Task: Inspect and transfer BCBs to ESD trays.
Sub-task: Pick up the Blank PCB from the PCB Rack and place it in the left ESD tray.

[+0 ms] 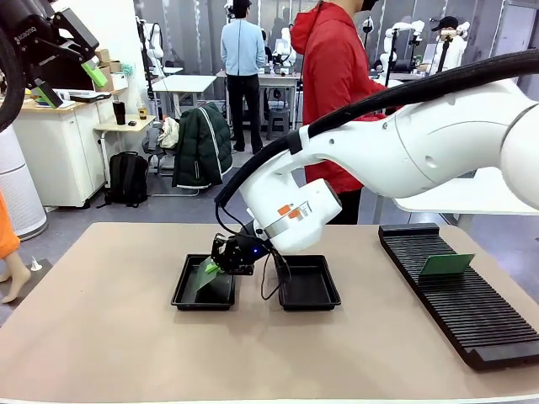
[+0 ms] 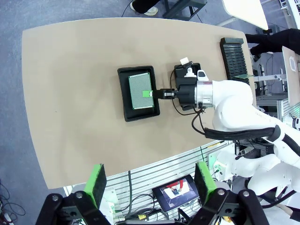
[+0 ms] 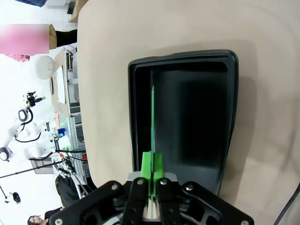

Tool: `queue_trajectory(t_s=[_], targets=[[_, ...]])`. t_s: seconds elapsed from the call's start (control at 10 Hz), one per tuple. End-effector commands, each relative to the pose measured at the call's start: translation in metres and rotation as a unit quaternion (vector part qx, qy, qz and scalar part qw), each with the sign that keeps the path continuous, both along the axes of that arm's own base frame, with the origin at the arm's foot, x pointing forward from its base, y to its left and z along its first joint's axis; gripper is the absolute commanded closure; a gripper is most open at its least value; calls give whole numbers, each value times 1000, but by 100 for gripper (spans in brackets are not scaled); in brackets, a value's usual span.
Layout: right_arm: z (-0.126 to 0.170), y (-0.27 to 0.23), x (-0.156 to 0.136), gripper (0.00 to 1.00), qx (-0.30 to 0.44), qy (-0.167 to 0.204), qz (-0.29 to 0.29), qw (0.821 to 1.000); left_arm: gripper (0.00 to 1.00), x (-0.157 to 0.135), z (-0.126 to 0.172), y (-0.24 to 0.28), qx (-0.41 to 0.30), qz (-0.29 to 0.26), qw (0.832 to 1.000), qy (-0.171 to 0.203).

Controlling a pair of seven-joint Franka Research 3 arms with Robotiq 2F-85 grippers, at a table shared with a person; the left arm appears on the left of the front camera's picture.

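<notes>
My right gripper (image 1: pixel 217 263), clamped on one edge of a BCB (image 2: pixel 140 91), holds it tilted over the left ESD tray (image 2: pixel 125 104), its long axis running with the tray's.

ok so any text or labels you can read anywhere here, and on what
Nothing reads clearly.
White lettering on the left gripper body: too small and tilted to read.
Orange stickers on the right arm: too small to read.
BCB held in the right gripper: no legible print.
</notes>
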State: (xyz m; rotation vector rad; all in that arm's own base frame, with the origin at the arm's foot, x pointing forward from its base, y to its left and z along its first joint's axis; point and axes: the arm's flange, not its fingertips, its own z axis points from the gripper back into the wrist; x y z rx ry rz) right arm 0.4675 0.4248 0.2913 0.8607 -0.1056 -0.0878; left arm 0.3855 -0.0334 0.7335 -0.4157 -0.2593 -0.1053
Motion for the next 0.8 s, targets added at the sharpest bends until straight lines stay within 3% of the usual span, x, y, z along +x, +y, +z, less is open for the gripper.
queue_trajectory(t_s=[0.0, 0.7], targets=[[-9, 8, -3, 97, 8, -20, -10, 1000, 0, 0, -1, 1, 0, 1, 1000, -1], [-20, 23, -3, 97, -8, -13, -17, 1000, 0, 0, -1, 1, 0, 1, 1000, -1]])
